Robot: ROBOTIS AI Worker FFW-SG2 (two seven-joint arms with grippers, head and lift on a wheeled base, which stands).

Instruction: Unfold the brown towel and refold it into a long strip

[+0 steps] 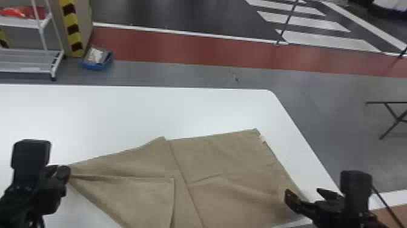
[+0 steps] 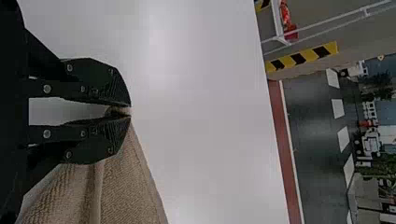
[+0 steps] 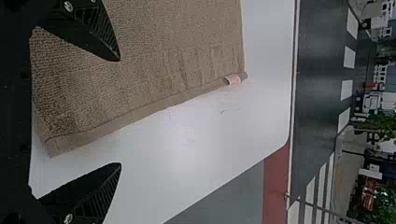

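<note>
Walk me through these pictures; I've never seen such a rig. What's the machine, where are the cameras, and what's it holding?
This is a robot with two black arms, each ending in a two-fingered end effector. The head view looks forward and down from its head; each wrist view comes from a camera on that wrist, shown sideways.

On the white table lies a brown towel, partly folded. The left end effector pinches its left end; the right end effector is open by its right edge, holding nothing.
</note>
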